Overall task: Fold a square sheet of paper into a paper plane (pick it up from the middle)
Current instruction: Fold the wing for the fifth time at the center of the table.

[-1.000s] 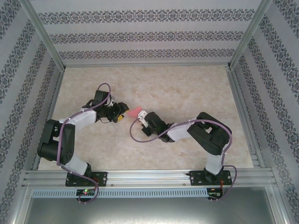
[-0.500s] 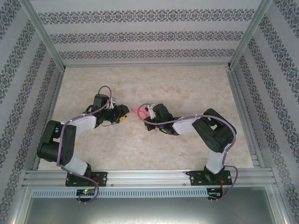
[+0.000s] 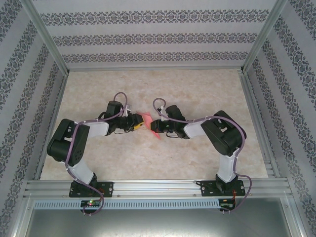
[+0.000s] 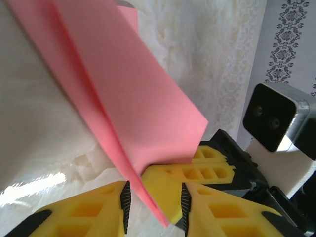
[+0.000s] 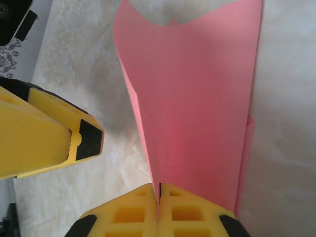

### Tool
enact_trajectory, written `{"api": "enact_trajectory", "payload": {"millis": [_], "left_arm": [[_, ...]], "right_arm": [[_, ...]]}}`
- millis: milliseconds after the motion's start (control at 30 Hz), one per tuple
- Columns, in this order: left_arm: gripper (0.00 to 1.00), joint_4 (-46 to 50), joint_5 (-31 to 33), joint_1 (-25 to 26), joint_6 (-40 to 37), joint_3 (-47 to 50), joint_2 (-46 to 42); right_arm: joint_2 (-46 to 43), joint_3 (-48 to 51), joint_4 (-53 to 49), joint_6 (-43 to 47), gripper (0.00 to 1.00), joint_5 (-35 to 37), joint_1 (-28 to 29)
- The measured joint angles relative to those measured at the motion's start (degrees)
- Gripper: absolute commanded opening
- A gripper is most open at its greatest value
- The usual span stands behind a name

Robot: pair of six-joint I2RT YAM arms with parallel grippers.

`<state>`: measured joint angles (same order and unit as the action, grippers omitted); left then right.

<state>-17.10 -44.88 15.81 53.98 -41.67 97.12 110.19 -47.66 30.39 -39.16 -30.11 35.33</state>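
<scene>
The square sheet of paper (image 3: 147,120) is salmon-pink and folded into long layered flaps with a crease. It hangs between the two grippers at the table's middle. My right gripper (image 5: 159,196) is shut on the paper's (image 5: 197,108) lower edge, at the crease. My left gripper (image 4: 153,203) stands open, with its pads either side of the paper's (image 4: 128,98) creased edge and of a right fingertip (image 4: 165,190). The pads do not press the paper. In the top view the left gripper (image 3: 139,123) and right gripper (image 3: 157,126) nearly touch. Whether the fold has a paper plane's shape I cannot tell.
The marbled table (image 3: 197,89) is fenced by aluminium rails and patterned walls (image 3: 158,34). The right arm's wrist camera (image 4: 276,118) sits close beside my left fingers. A left finger (image 5: 47,140) shows to the left of the paper in the right wrist view.
The left arm has reached right to the paper and its jaws have narrowed. The right gripper has turned and shifted up-table with the paper, so the grippers now meet.
</scene>
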Motion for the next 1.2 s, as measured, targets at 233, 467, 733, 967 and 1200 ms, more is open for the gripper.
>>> {"api": "enact_trajectory", "payload": {"millis": [233,467,733,967,1200], "left_arm": [[0.32,-2.6,-0.3,0.3,0.2,-1.1,1.7],[0.32,-4.2,-0.6,0.3,0.3,-1.1,4.5],[0.30,-5.9,-1.4,1.0,0.4,-1.6,6.5],[0.27,-7.6,-1.3,1.3,0.3,-2.0,8.6],[0.25,-8.0,-1.0,1.5,0.3,-2.3,9.8]], "right_arm": [[2.5,-0.2,2.5,-5.0,0.00,-3.4,-0.7],[3.5,-0.2,3.8,-7.7,0.00,-5.1,-1.8],[4.0,-0.6,3.2,-8.5,0.00,-5.8,-1.9],[4.3,-1.4,2.2,-8.5,0.00,-6.0,-1.9],[4.3,-1.8,1.2,-8.4,0.01,-6.0,-1.8]]}}
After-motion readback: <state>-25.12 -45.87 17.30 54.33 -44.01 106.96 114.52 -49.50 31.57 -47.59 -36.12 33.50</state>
